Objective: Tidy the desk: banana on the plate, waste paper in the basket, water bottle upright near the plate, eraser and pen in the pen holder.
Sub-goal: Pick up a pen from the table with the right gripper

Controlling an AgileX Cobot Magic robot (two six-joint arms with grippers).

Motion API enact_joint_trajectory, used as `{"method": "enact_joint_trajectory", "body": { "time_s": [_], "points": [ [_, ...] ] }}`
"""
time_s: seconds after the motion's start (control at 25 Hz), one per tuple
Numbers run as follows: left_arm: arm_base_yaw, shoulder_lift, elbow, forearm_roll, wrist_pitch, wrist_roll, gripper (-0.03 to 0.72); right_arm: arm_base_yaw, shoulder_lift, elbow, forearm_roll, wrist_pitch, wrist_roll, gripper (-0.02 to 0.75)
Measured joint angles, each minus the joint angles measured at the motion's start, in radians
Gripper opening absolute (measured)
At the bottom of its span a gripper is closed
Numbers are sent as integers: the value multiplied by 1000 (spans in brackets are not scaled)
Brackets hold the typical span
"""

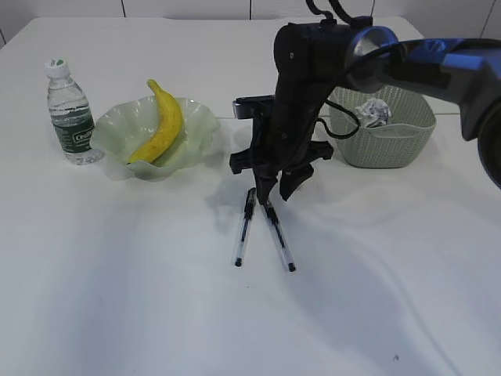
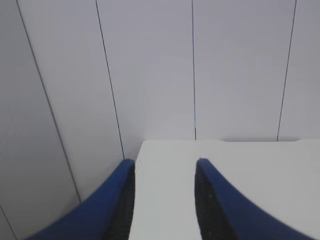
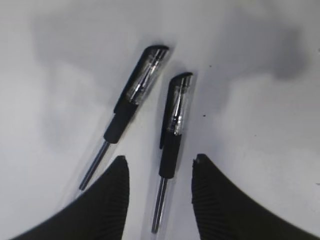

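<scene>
Above right pen (image 3: 172,132), right pincer (image 3: 159,200) open, straddling it

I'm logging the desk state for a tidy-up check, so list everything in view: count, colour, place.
desk: one, white, under everything.
water bottle: one, clear with white cap and dark green label, upright at far left beside the plate.
plate: one, pale green with wavy rim, left of centre.
banana: one, yellow, lying in the plate.
basket: one, sage green, right rear.
waste paper: one crumpled ball, white, inside the basket.
pens: two, black and clear, side by side on the desk at centre.
right pincer: one, black, open, lowered straddling one pen.
left pincer: one, black, open, empty, at the desk's edge facing a panelled wall.
</scene>
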Motion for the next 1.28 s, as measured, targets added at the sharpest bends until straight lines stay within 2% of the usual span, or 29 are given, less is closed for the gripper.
{"method": "enact_joint_trajectory", "body": {
  "time_s": [1.28],
  "points": [
    [0, 0, 0, -3, 23, 0, 265, 0, 49, 0, -3, -4, 30, 316]
  ]
}}
